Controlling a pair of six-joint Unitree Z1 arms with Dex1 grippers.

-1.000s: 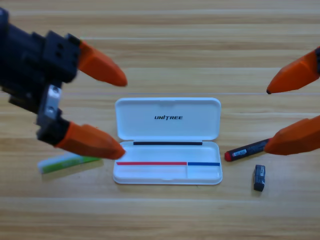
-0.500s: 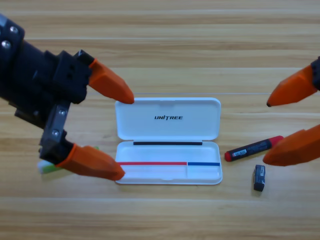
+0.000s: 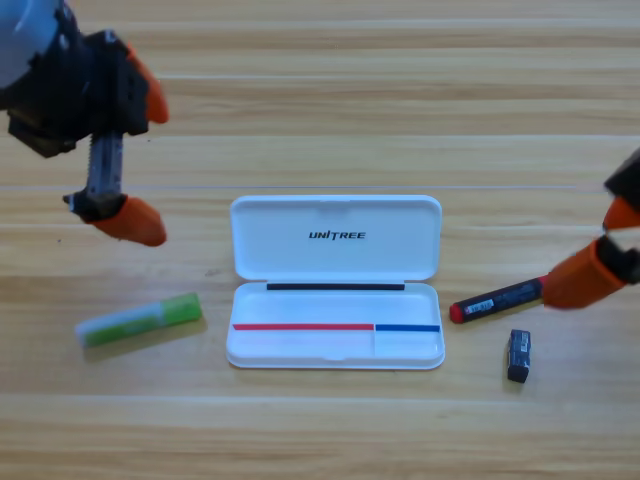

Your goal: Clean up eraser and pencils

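Wooden table (image 3: 330,120) with pale planks fills the whole view. Left gripper (image 3: 145,160) sits at the upper left, jaws spread wide, one orange tip up near the arm body and the other lower down, nothing held. White pencil (image 3: 140,320) lies below that lower tip, apart from it, tilted slightly, green end toward the case. Right gripper (image 3: 600,250) is at the right edge, partly cut off; its lower orange jaw sits at the far end of the black pencil (image 3: 497,299), but contact can't be told, and the upper jaw shows only a sliver, so how far it is open can't be told either. Black pencil lies just right of the case, slanted, red end toward the case, small print along its side. Eraser (image 3: 518,355) rests below the black pencil, close to it but not touching, small dark block with a pale label, upright in the picture. Case (image 3: 336,222) sits mid-table, white, lid flipped open and lying flat above the tray, "UNITREE" printed on the lid. Tray holds none of the pencils or the eraser; all three lie on the table outside it.
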